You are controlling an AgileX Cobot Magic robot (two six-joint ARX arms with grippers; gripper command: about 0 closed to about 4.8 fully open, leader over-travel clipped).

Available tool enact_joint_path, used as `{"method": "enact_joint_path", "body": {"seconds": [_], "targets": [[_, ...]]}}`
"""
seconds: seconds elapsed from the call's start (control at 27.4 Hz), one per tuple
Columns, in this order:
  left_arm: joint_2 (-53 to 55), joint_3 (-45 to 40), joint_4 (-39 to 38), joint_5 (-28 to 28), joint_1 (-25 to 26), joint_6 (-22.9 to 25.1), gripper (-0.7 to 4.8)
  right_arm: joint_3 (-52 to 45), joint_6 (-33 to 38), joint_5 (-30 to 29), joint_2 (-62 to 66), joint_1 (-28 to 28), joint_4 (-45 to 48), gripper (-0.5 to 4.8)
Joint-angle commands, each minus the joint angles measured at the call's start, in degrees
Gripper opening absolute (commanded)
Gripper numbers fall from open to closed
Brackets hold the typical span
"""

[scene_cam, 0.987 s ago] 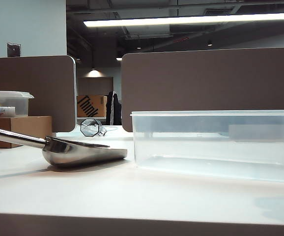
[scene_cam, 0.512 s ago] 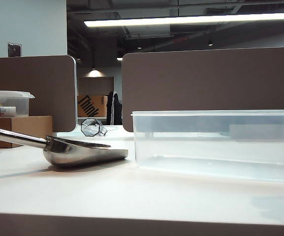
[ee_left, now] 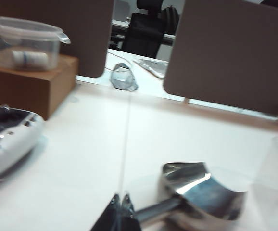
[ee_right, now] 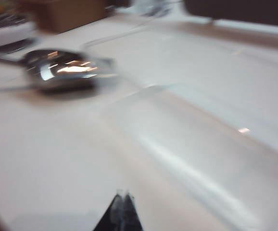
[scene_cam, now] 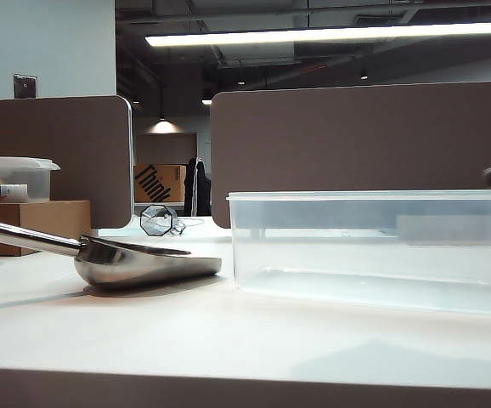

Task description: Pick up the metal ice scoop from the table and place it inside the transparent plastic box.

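Note:
The metal ice scoop point(scene_cam: 143, 262) lies on the white table point(scene_cam: 228, 340), its rod handle running off to the left. Just to its right stands the transparent plastic box point(scene_cam: 373, 251), lidless and with nothing in it. In the left wrist view my left gripper point(ee_left: 121, 198) is shut on nothing, well above the table, with the scoop's handle point(ee_left: 156, 210) and bowl point(ee_left: 201, 192) below and beyond its tips. In the blurred right wrist view my right gripper point(ee_right: 122, 195) is shut on nothing, beside the box point(ee_right: 201, 144), with the scoop point(ee_right: 64, 70) farther off.
A small lidded clear container point(scene_cam: 12, 177) sits on a cardboard box point(scene_cam: 37, 223) at the back left. Brown dividers point(scene_cam: 364, 144) stand behind the table. A faceted glassy object point(scene_cam: 156, 220) lies beyond the scoop. A white device point(ee_left: 6, 139) rests near the left gripper.
A dark part of the right arm has come into the exterior view at the right edge, and a shadow has spread over the table's front. Scoop and box have not moved.

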Motion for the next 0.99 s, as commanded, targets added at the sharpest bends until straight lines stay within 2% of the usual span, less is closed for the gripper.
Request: {"method": "enact_joint_path", "body": {"seconds": [0.04,0.07,0.11,0.15,0.22,0.26,0.29,0.33,0.4,0.48,0.51,0.58,0.66,0.73,0.84,0.91,0.95,0.99], "targets": [[0.0,0.0,0.7,4.9,0.0,-7.8,0.01,0.0,-0.1,0.1,1.4,7.5,1.0,-0.01],[0.0,0.0,0.7,6.8,0.0,-8.9,0.13,0.0,-0.1,-0.1,1.9,9.9,1.0,-0.01],[0.1,0.2,0.7,10.2,0.0,-9.1,0.54,0.0,-0.1,-0.1,2.3,12.0,1.0,-0.01],[0.1,0.6,0.4,14.1,0.0,-9.1,0.71,0.0,-0.1,-0.1,2.5,14.6,1.0,-0.01],[0.1,3.1,-3.3,17.9,0.0,-11.0,0.77,0.0,-0.1,-0.1,2.5,17.2,1.0,-0.01],[0.1,4.9,-5.0,17.9,0.0,-11.7,1.36,0.0,-0.1,-0.1,2.5,17.8,1.0,-0.01],[0.1,7.3,-6.6,17.5,0.0,-11.5,2.37,0.0,-0.1,-0.2,2.5,18.0,1.0,-0.01],[0.5,9.8,-8.0,16.5,0.0,-10.8,2.86,0.0,-0.1,-0.1,2.5,18.0,1.0,-0.01],[3.5,16.9,-12.4,16.4,0.0,-5.1,3.09,0.0,-0.1,0.0,2.4,18.0,1.0,-0.01],[11.6,26.6,-21.4,16.5,0.0,5.6,3.77,0.0,-0.1,-0.1,2.4,18.0,1.0,-0.01],[17.3,32.0,-27.9,16.4,0.0,12.4,4.07,0.0,-0.1,-0.1,2.4,18.0,1.0,-0.01],[29.8,42.8,-41.1,16.0,0.0,23.6,4.08,0.0,-0.1,-0.1,2.4,18.0,1.0,-0.01],[42.6,52.3,-50.5,14.3,0.0,29.0,4.07,0.0,-0.1,0.0,2.4,18.0,1.0,-0.01],[55.2,60.4,-56.5,14.3,0.0,31.6,4.06,0.0,-0.1,0.0,2.3,18.0,1.0,-0.01],[69.5,68.6,-58.8,13.6,-1.5,34.1,4.06,0.0,-0.1,-0.1,2.3,18.0,1.0,-0.01],[79.0,73.5,-60.4,6.0,-3.3,35.0,4.07,0.0,-0.1,0.1,2.4,18.0,1.0,-0.01],[83.9,76.0,-62.9,3.6,-4.0,36.4,4.07,0.0,-0.1,0.0,2.4,18.1,1.0,-0.01],[86.6,77.4,-64.5,3.4,-4.4,36.5,4.07,0.0,-0.1,0.1,2.3,18.1,1.0,-0.01]]}}
